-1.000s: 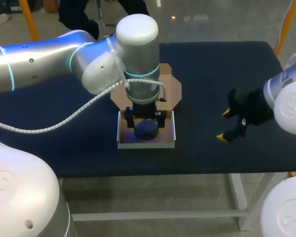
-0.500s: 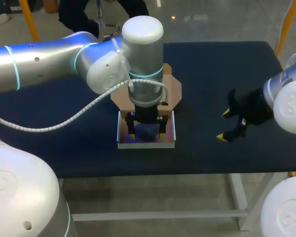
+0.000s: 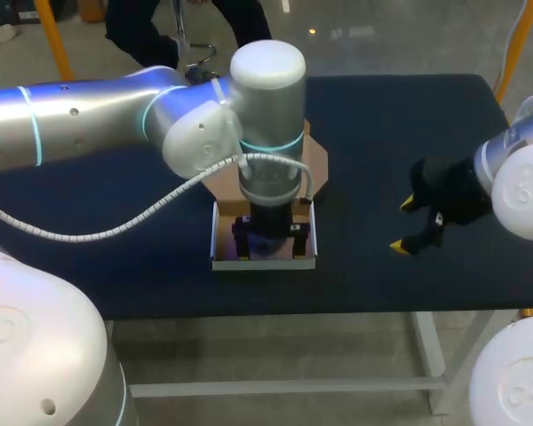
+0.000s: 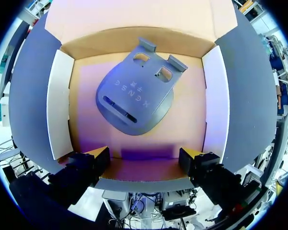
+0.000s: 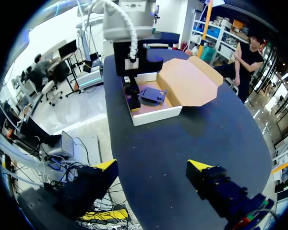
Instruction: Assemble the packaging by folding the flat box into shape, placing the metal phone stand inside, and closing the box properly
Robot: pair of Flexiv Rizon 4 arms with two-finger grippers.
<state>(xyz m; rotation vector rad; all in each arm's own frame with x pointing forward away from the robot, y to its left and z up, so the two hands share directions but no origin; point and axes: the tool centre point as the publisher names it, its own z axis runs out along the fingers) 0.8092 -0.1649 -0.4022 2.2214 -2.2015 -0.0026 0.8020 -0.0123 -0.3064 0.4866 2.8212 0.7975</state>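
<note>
Left end effector (image 4: 145, 155), spread wide, is down in front of the phone stand (image 4: 134, 100) in the box (image 4: 60, 110); lifting straight up should avoid snagging either.

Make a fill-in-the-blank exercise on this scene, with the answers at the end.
1. The stand lies ____ the box.
2. The box's lid is ____.
3. The left gripper is ____, its fingers off the stand.
4. The right gripper, off to one side of the box, holds ____.

Missing words: inside; open; open; nothing.
</note>
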